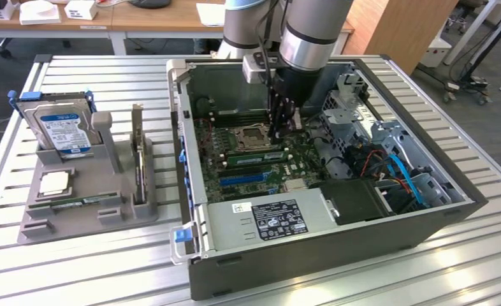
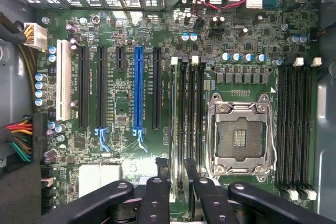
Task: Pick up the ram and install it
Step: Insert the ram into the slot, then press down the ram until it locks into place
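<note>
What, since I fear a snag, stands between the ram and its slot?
Nothing visible: the ram, between the open fingers, is down at the slots beside the socket, with no cable across.

Your arm [image 1: 314,32] comes in from twelve o'clock, wrist pointing straight down. Your gripper [image 2: 177,181] hangs vertical, its dark fingers [image 2: 156,198] nearly parallel, open around the ram [image 2: 174,119].

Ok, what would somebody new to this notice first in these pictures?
The grey open-topped computer case stands on the slatted metal table, with the robot's black gripper reaching down into it just above a long green ram stick at the memory slots beside the empty square processor socket. On the exterior view's left, a grey holder carries a silver hard drive with a blue-white label.
</note>
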### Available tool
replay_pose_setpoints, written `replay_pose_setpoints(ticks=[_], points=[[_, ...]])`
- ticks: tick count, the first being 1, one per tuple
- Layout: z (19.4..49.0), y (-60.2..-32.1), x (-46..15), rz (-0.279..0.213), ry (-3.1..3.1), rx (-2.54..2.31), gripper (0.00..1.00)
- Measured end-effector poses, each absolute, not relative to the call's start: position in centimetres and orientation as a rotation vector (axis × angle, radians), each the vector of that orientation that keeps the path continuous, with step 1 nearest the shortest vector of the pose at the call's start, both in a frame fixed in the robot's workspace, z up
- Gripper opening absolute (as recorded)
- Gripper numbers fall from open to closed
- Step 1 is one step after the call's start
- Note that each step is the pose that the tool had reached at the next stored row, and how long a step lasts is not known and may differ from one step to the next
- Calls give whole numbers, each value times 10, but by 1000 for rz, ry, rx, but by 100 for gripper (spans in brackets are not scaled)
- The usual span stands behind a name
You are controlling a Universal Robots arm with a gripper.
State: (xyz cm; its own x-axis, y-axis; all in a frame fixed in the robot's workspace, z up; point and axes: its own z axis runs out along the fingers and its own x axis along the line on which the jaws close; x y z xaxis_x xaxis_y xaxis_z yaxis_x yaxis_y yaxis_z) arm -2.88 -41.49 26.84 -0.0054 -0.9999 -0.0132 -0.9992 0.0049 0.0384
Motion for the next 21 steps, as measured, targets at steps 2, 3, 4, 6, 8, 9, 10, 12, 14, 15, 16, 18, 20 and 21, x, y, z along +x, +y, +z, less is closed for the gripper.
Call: replay_pose_setpoints(ticks=[2, 3, 4, 6, 8, 9, 10, 12, 14, 15, 16, 18, 20, 21], points=[[268, -415, -29, -57, -2214, 2203, 25], [269, -415, -29, -57, -2214, 2203, 25], [268, -415, -29, -57, -2214, 2203, 25], [269, -415, -29, -57, -2214, 2203, 25], [269, -415, -29, -57, -2214, 2203, 25], [269, -415, -29, -57, -2214, 2203, 25], [269, -415, -29, -57, -2214, 2203, 25], [268, -415, -29, -57, -2214, 2203, 25], [268, -415, -29, -57, -2214, 2203, 24], [269, -415, -29, -57, -2214, 2203, 24], [269, -415, -29, -57, -2214, 2203, 17], [269, -415, -29, -57, -2214, 2203, 10], [268, -415, -29, -57, -2214, 2203, 10], [269, -415, -29, -57, -2214, 2203, 10]])
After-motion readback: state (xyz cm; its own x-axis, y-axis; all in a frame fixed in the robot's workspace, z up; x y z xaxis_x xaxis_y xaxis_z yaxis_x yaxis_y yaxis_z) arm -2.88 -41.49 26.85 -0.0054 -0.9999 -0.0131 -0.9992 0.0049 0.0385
